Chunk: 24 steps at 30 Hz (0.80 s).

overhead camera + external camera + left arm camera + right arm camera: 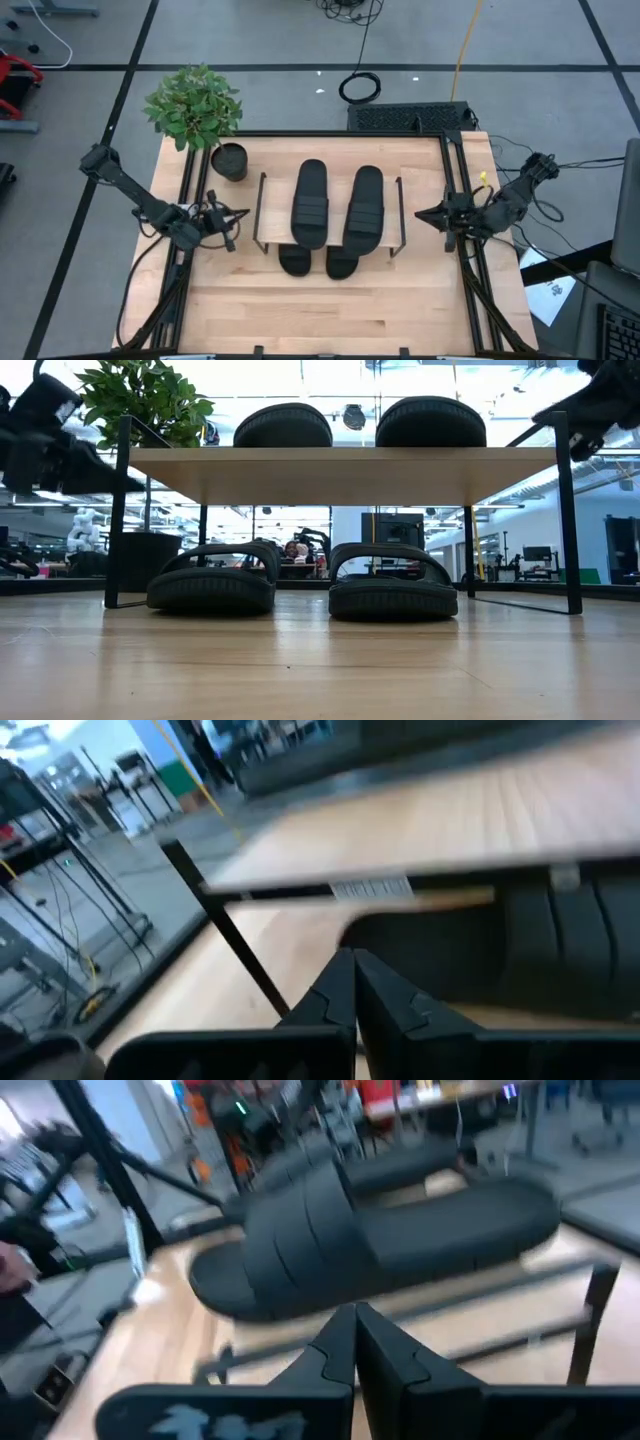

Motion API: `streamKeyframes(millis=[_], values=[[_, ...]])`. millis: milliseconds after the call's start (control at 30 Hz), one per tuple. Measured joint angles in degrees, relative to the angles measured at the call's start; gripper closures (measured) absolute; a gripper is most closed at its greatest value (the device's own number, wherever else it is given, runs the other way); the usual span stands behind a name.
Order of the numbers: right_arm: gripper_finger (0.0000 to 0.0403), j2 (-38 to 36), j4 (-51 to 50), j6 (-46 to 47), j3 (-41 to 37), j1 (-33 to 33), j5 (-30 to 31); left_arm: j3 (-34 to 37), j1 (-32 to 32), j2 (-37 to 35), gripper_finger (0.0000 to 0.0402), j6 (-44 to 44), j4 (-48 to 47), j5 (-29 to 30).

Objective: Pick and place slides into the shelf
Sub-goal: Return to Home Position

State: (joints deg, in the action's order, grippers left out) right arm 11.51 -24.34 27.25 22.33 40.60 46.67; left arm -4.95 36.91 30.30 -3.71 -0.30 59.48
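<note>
Two black slides lie on the shelf's top board (pixel 335 170): one at its left (pixel 311 203), one at its right (pixel 365 207). Two more stand on the table under the board, soles down, the left one (pixel 212 582) and the right one (pixel 392 586); their ends stick out toward the near edge (pixel 296 262) (pixel 342 264). My left gripper (pixel 232 222) hovers left of the shelf, shut and empty, fingers together (pixel 354 982). My right gripper (pixel 422 213) hovers right of the shelf, shut and empty (pixel 354 1335), facing the right top slide (pixel 380 1240).
A potted plant (pixel 200 115) stands at the table's far left corner beside the shelf. Black frame rails run along the table's left (pixel 185 190) and right (pixel 462 200) edges. Bare wood lies toward the near edge (pixel 330 315). Cables lie on the floor beyond.
</note>
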Motion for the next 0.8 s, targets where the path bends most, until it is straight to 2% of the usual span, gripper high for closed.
streamKeyframes(millis=[167,300,500,567,667,800], values=[[0.0403,-7.33,3.79,-10.58,0.0,0.0,-0.29,-0.02,0.02,-8.27,0.04,10.19,2.78,0.33],[0.0403,-11.44,4.26,-16.33,0.16,-0.02,0.17,-0.04,0.01,-14.59,0.0401,23.8,10.95,-2.29],[0.0403,-11.44,7.46,-24.29,0.88,-0.02,-0.74,-0.15,-3.21,-20.06,0.0401,44.57,28.28,-18.94],[0.0403,-11.41,7.28,-26.08,1.46,-0.02,-1.95,-0.17,-5.19,-21.4,0.0401,48.92,30.34,-21.1],[0.0403,-11.44,7.75,-27.73,1.77,-0.02,-3.28,-0.15,-9.68,-23.56,0.0401,50.53,29.93,-20.96],[0.0403,-11.43,7.87,-30.45,1.73,-0.46,-1.11,-0.14,-16.22,-26.12,0.0401,46.07,23.39,-20.97]])
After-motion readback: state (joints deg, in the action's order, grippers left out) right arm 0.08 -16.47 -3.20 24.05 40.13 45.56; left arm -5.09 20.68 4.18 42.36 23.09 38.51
